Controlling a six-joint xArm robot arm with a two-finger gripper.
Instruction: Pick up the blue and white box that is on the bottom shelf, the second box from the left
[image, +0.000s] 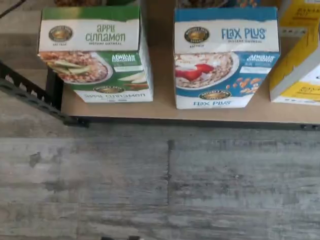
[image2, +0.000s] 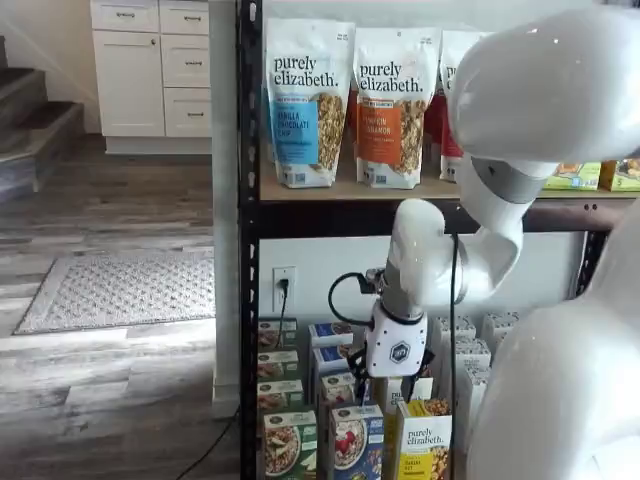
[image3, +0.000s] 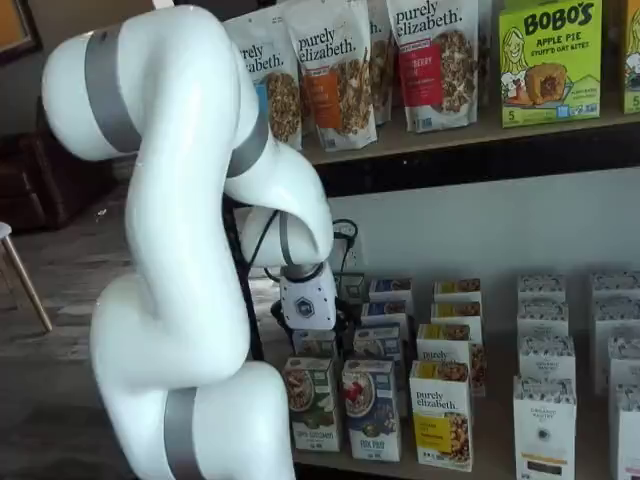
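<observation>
We are hanging above the front edge of the bottom shelf (image: 165, 112), looking down onto a row of small boxes. The blue and white box (image: 225, 55) is standing upright on that tan shelf board, its white top band reading "Flax Plus" and its blue front showing a bowl with red berries. Just beside it on one side the green box (image: 95, 52) marked "Apple Cinnamon" is standing, a bare strip of board between the two. On the other side a yellow box (image: 300, 55) is standing upright, near the blue one but apart from it. In front of the shelf the grey plank floor (image: 160, 185) is filling the rest of the wrist view.

In both shelf views the blue and white box (image2: 357, 440) (image3: 371, 408) is sitting at the front of the lowest tier, between the green box (image2: 288, 445) (image3: 311, 402) and the yellow box (image2: 424, 448) (image3: 441, 415). More boxes are lined up in rows behind them. On the shelf above, tall granola bags (image2: 310, 100) are standing side by side.

Our white arm (image3: 190, 250) is bending down in front of the rack, and the jaws' white body (image2: 398, 345) (image3: 306, 305) is hovering above the front rows, clear of every box. The black fingers are hard to make out against the boxes, yet the jaws are standing fully spread and nothing is between them.
</observation>
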